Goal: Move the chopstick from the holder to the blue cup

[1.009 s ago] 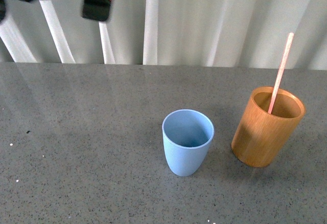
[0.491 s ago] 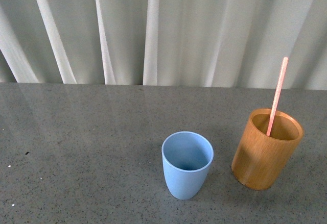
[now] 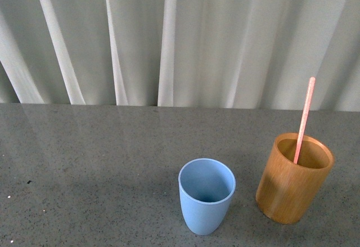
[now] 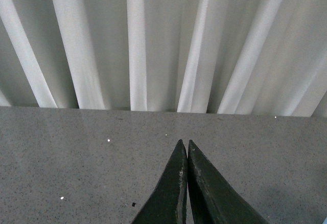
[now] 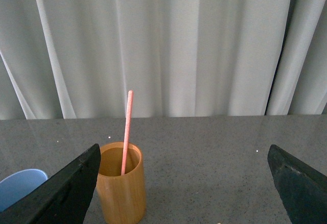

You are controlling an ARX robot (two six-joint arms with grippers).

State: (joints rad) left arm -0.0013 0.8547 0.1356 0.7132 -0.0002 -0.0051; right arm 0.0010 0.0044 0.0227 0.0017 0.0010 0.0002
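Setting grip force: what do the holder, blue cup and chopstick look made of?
The holder: likely bamboo or wood, smooth orange-brown, soft sheen. The blue cup: probably matte plastic, uniform colour, no glare. The chopstick: thin, pink; plastic or painted wood, cannot tell.

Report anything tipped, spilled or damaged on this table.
Nothing stands out. The blue cup and the holder both stand upright on the table, apart from each other, with no spill around them. The chopstick leans slightly inside the holder and looks intact.
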